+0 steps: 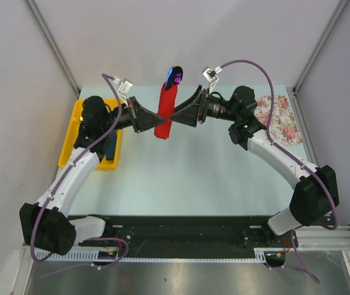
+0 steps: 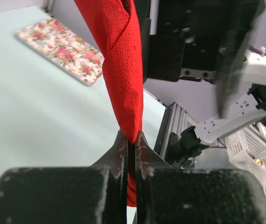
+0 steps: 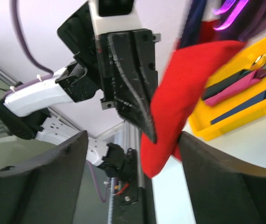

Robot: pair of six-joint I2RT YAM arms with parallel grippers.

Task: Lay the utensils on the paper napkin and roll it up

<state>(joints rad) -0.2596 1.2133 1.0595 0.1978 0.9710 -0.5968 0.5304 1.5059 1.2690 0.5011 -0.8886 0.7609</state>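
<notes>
Top external: rolled napkin (image 1: 165, 103) with utensils (image 1: 175, 77) is pinched by the left hand (image 1: 156, 118); the right hand (image 1: 175, 117) is spread. Rolling seems done; lowering onto the surface (image 1: 193, 178) is needed.

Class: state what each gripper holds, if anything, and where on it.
Left gripper pinches the rolled red napkin near its lower end; right gripper is open, holding nothing.
</notes>
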